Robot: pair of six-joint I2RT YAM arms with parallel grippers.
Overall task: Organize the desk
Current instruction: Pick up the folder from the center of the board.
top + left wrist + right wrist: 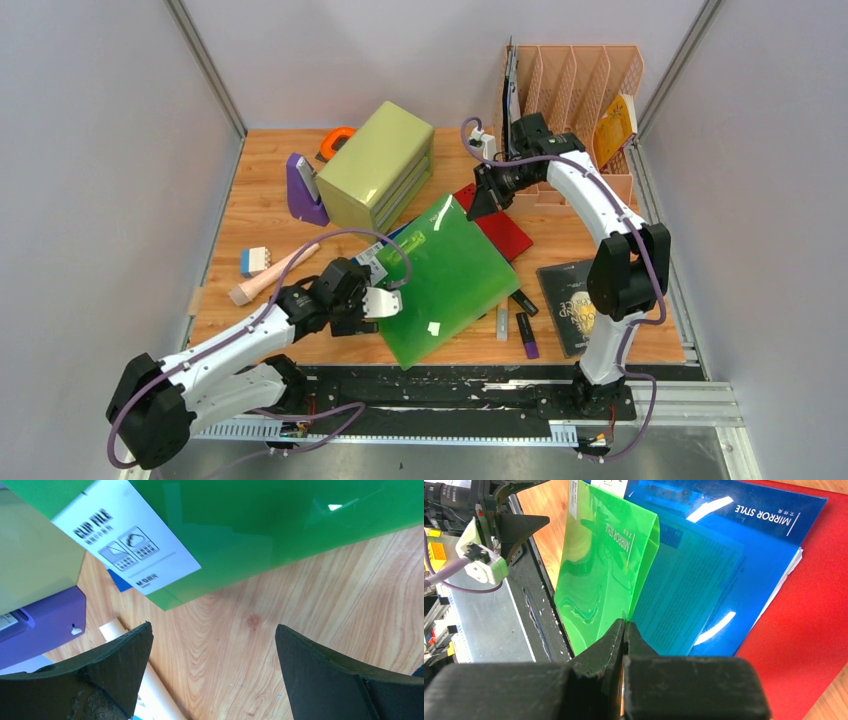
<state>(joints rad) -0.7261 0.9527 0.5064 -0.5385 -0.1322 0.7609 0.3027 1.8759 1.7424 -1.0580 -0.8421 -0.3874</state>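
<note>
DESK-TIDYING TRIAL: The wood-grain tabletop (270,225) spans the bay from wall to wall under a green folder (450,270) at its centre. A black-and-silver rail (450,385) runs along the edge on the folder's near side, by the arm bases.

The right gripper (487,192) sits at the folder's far corner with its fingers pressed together. In the wrist view it appears to pinch the folder's edge, though the contact itself is hidden behind the fingertips. That corner stands raised above a blue folder (724,545) and a red sheet (505,235). The left gripper (385,303) hovers at the folder's left edge, spread wide and holding nothing, with bare wood between its fingers.

Left of the folder stands an olive chest (380,165). Beyond the folder's far corner is a peach rack (575,90). To the right of its near edge lie loose pens (525,335) and a dark book (570,305).

The tabletop looks rigid, heavy and fixed, so it is nothing to grasp. Its hard, flat face probably leaves fingers little room to get under flat items. The folder looks light, thin, floppy and glossy, so it may sag or slip. The soundest hold is probably a corner or the folded spine, where the plastic is doubled.
</note>
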